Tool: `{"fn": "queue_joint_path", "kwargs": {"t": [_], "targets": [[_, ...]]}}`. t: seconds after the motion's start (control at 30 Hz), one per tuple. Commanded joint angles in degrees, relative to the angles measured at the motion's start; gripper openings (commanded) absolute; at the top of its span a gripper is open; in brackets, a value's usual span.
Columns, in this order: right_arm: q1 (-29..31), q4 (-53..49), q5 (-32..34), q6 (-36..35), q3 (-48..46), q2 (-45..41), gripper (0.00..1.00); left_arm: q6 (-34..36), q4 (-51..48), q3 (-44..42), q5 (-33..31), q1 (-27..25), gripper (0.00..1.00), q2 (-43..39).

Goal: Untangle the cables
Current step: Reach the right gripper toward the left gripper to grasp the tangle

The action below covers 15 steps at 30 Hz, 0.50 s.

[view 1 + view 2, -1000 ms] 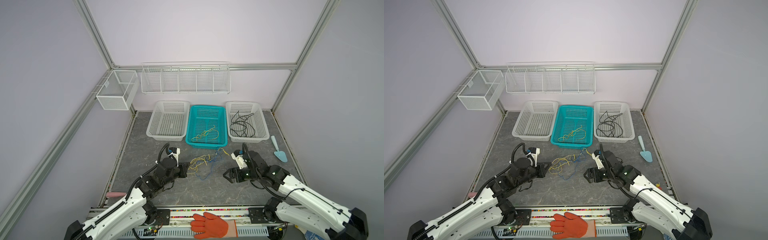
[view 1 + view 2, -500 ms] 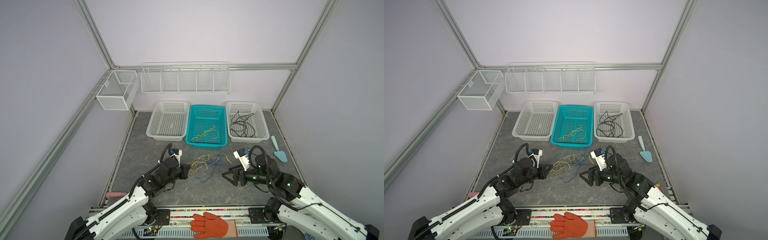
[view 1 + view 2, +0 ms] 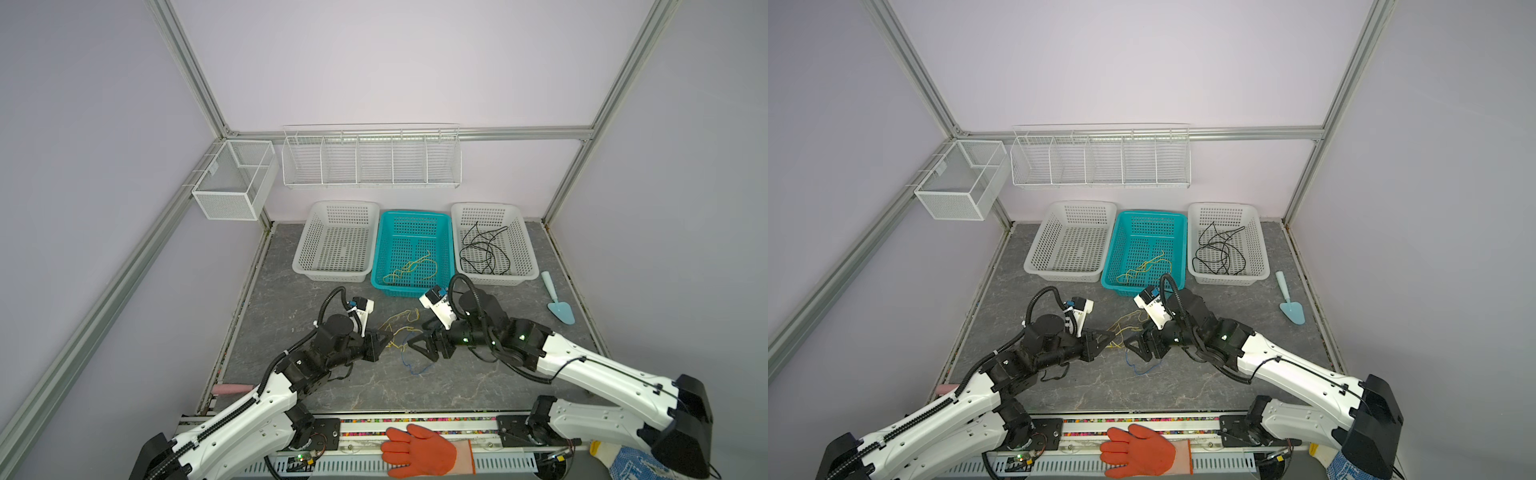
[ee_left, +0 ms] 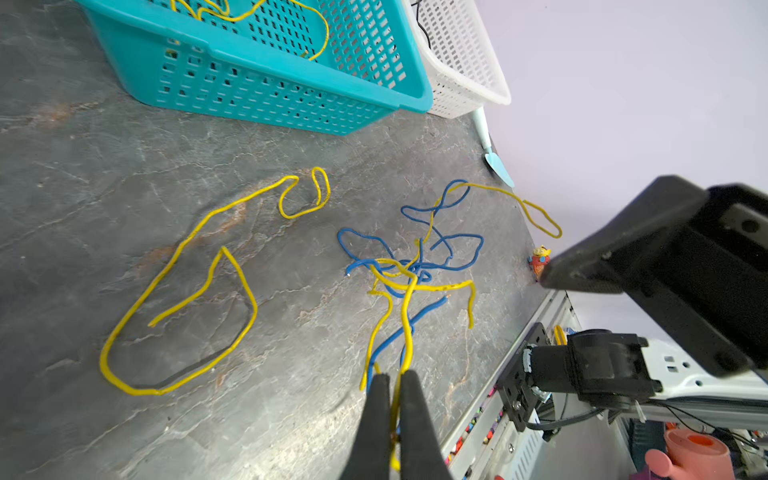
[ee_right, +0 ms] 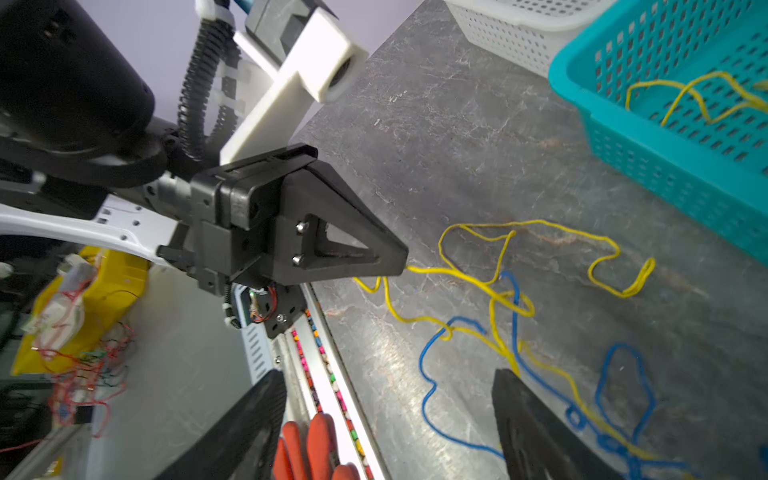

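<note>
**Cable tangle on the table; one yellow strand clamped at the left**

The tangle of cables (image 4: 409,272) is found on the grey table (image 3: 291,299), in front of the teal basket (image 3: 415,214) and between the two grippers. It is made up of yellow and blue strands knotted together at the middle. A long yellow loop (image 4: 178,299) is spread out flat to one side of the knot. In both top views the strands are too thin to be traced singly, and part of the knot is covered by the gripper fingers.

The left gripper (image 4: 391,384) is closed tight on a yellow cable (image 4: 408,328), which is seen rising from the knot into the fingertips. A blue cable (image 4: 415,316) runs beside it and passes behind the fingers; whether it is also pinched cannot be told. The clamped end itself is hidden.

The right gripper (image 5: 382,386) is held close to the tangle with its jaws spread wide and nothing between them. Blue and yellow strands pass behind one finger (image 5: 523,419) and are cut off at the frame edge; contact cannot be confirmed.

Further out, a second yellow strand (image 3: 409,268) lies in the teal basket, and black cables (image 3: 482,251) lie in the white basket (image 3: 486,206) on its right. An orange glove (image 3: 419,451) is noted on the front rail.
</note>
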Motion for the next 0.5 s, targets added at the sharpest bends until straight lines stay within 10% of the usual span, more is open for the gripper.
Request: {"fn": "queue_joint_path", "kwargs": {"t": [0.0,0.47], "targets": [[0.2,0.2,4.2,-8.1,2.4,2.9,0.80,1.6,1.0,-0.5,3.3,0.3,0.00,-1.3],[1.5,4.1,4.5,-14.8,2.4,9.5,0.67,3.6,-0.4,0.5,6.5,0.3,0.00,-3.0]]}}
